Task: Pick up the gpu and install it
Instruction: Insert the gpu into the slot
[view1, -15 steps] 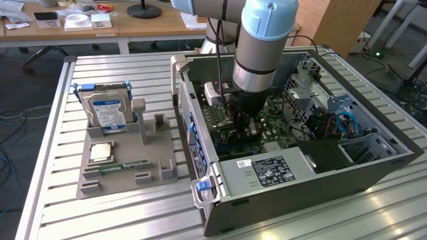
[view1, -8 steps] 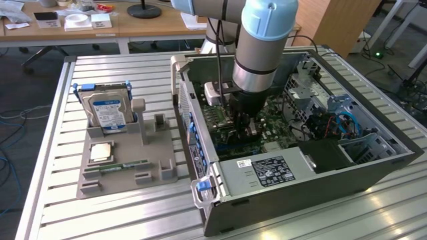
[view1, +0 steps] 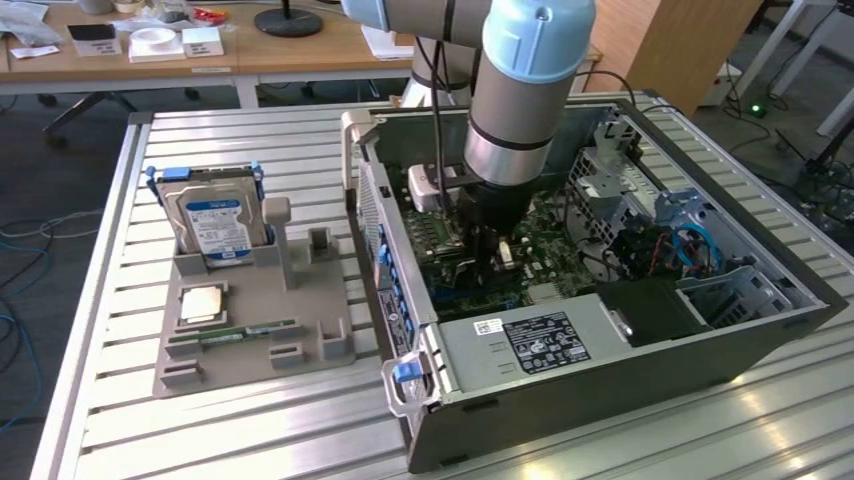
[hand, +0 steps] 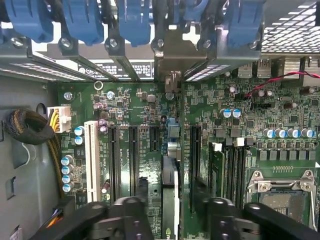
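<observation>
Inside the open computer case (view1: 747, 330) on the desk (view1: 267, 420), gripper (hand: 170, 200) is part open around the gpu (hand: 170, 190), which stands edge-on at the motherboard (hand: 150, 115); judged best seated square in its slot, bracket toward the rear openings.

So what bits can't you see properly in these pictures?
- Wrist view: the gpu sits edge-on between the open fingers and hides the slot under it, so I can't tell if it is seated.
- Exterior view: the arm blocks the gpu inside the computer case.
- Exterior view: the print on the hard drive label is too small to read.
</observation>
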